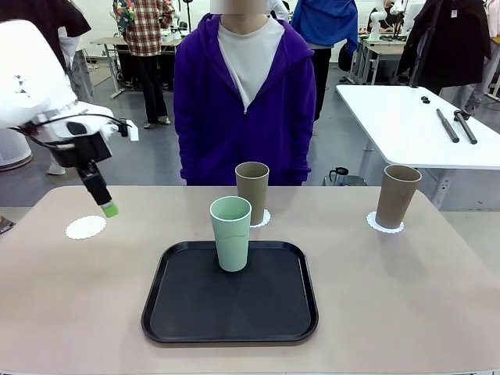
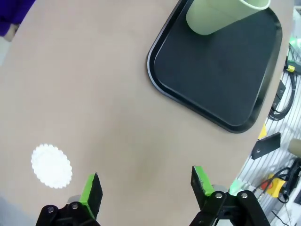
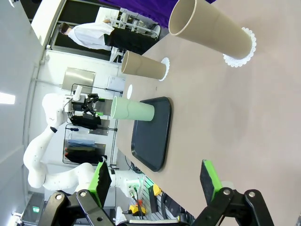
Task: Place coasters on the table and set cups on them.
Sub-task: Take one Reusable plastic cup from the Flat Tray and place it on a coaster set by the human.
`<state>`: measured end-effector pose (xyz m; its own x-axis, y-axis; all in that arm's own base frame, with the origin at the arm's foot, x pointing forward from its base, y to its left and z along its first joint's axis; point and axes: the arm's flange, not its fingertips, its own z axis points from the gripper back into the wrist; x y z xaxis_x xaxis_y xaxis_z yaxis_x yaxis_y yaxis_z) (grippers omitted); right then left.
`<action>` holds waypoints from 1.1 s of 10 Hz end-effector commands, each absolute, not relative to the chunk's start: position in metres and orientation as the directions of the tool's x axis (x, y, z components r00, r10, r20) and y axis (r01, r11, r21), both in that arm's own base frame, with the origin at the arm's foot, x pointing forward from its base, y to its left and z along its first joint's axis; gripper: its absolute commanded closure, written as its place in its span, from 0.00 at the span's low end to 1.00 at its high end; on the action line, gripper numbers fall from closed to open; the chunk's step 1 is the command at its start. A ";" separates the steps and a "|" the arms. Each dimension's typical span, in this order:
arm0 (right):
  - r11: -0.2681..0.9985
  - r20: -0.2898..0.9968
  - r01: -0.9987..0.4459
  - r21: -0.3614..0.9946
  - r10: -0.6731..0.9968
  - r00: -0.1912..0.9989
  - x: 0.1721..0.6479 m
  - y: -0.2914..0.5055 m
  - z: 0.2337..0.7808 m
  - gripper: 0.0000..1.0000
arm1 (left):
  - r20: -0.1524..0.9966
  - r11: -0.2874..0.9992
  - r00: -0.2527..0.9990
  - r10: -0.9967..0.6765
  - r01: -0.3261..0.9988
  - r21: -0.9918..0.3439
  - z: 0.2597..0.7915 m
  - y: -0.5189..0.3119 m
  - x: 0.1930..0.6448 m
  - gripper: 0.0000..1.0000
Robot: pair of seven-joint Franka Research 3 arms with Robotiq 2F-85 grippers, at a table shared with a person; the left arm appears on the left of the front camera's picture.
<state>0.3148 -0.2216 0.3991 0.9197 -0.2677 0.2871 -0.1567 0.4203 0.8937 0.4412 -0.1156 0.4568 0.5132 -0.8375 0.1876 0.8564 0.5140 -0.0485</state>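
Mint cup (image 1: 231,233) half-hides the middle coaster (image 1: 264,219); left tool (image 2: 146,179) and right tool (image 3: 155,169) gape empty.

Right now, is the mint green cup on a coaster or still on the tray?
On the tray: the mint green cup stands upright on the black tray, and one white coaster lies bare on the table.

Mint cup (image 2: 214,19) cropped by top edge
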 end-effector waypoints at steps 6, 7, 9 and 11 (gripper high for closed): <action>0.419 0.290 -0.160 0.894 -0.270 0.918 0.315 -0.222 0.400 0.00 | 0.187 0.502 0.501 -0.845 0.864 -0.046 0.448 -0.123 0.445 0.00; 0.419 0.290 -0.160 0.894 -0.270 0.918 0.315 -0.222 0.400 0.00 | 0.187 0.502 0.501 -0.845 0.864 -0.046 0.448 -0.123 0.445 0.00; 0.419 0.290 -0.160 0.894 -0.270 0.918 0.315 -0.222 0.400 0.00 | 0.193 0.503 0.502 -0.843 0.863 -0.046 0.445 -0.123 0.448 0.00; 0.419 0.290 -0.160 0.894 -0.270 0.918 0.315 -0.222 0.400 0.00 | 0.546 0.323 0.320 -0.774 0.942 -0.094 0.442 -0.146 0.454 0.00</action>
<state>0.3148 -0.2216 0.3991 0.9197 -0.2677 0.2871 -0.1567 0.4203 0.8938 0.4517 -0.1408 0.4511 0.4296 -0.8233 0.3710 0.8959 0.4401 -0.0608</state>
